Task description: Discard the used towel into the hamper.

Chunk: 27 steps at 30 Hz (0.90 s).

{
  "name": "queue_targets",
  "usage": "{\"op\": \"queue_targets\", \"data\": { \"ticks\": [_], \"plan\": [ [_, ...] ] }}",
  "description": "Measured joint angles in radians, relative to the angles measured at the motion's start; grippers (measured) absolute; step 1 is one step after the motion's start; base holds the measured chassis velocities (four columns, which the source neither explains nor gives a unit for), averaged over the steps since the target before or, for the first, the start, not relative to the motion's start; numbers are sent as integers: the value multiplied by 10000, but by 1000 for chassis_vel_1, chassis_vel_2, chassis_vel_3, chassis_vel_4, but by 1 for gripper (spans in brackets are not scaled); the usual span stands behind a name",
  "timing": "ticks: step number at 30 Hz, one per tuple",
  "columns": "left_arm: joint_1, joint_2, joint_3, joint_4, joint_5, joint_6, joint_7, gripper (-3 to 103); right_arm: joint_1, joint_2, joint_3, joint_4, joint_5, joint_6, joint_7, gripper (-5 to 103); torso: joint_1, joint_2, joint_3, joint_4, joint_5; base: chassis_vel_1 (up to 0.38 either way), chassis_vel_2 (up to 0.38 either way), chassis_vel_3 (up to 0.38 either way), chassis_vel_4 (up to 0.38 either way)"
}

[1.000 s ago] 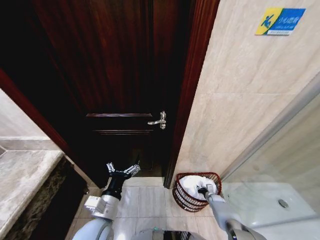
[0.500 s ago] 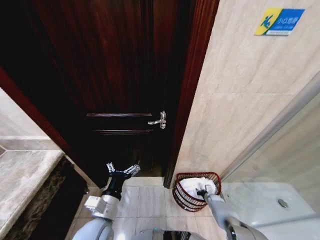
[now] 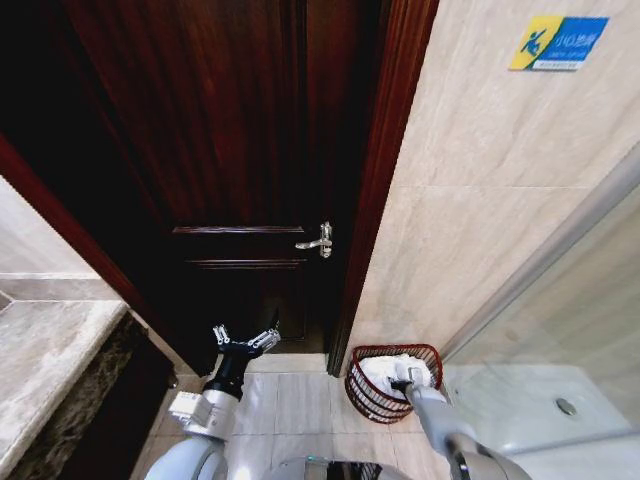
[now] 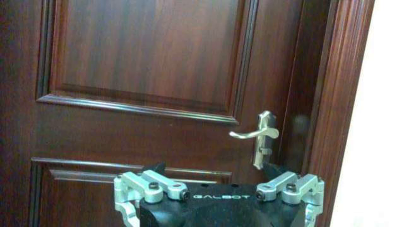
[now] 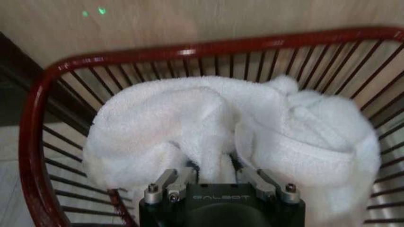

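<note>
The right gripper (image 5: 213, 176) was opening to let go of the white terry towel (image 5: 189, 127), which lay bunched inside the round dark red wire hamper (image 3: 372, 392) on the tiled floor by the beige wall. The left gripper (image 3: 245, 340), fingers spread apart, hung before the dark wooden door (image 4: 145, 56).

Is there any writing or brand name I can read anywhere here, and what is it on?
"GALBOT": on the black body of the left gripper, held in front of the door.
"GALBOT": on the right gripper, at the towel in the hamper.
Blue and yellow wall sign: characters too small to read.
</note>
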Motion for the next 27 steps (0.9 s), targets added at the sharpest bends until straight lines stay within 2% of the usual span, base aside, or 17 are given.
{"op": "queue_targets", "data": {
  "ticks": [3,5,7,8,11,12,14,15,18,21,22,23,27],
  "plan": [
    [0,0,0,0,0,0,0,100,-1020,-36,-78,1894,187,-511,-15,43,0,0,0,2,4,0,0,0,0],
    [0,1,0,0,0,0,0,100,-1375,-77,-110,2541,273,-646,-24,43,0,0,0,-1,2,0,0,0,0],
    [0,0,0,0,0,0,0,100,-2193,-178,-193,4066,648,-1025,-19,54,-1,0,-1,-2,-6,0,0,0,0],
    [0,0,0,0,0,0,0,100,-2193,-178,-193,4066,648,-1025,-19,54,-1,0,-1,-2,-6,0,0,0,0],
    [0,1,0,0,0,0,0,100,-3615,-276,-190,6460,997,-1211,75,70,-1,0,-1,3,0,0,0,0,0],
    [0,1,0,0,0,0,0,100,-3615,-276,-190,6460,997,-1211,75,70,-1,0,-1,3,0,0,0,0,0],
    [0,1,0,0,0,1,0,100,-4558,-314,-63,7773,1168,-1204,119,81,-1,0,-1,-1,-2,0,0,0,0],
    [0,1,0,0,0,1,0,100,-4558,-314,-63,7773,1168,-1204,119,81,-1,0,-1,-1,-2,0,0,0,0],
    [0,0,0,0,0,0,0,100,-5622,-345,199,9117,1329,-815,188,96,-2,0,-1,-2,-2,0,0,0,0],
    [1,0,1,0,0,0,0,100,-6111,-341,335,9758,1401,-210,276,99,-2,1,-2,-1,-1,0,0,0,0],
    [0,0,0,0,0,0,0,100,-6548,-283,465,10341,1392,520,398,100,-2,0,-2,0,-2,0,0,0,0],
    [0,0,0,0,0,0,0,100,-6548,-283,465,10341,1392,520,398,100,-2,0,-2,0,-2,0,0,0,0],
    [0,0,0,0,0,0,0,100,-7566,116,609,11951,1472,1290,723,100,-1,1,-2,0,-1,0,0,0,0]
  ]
}}
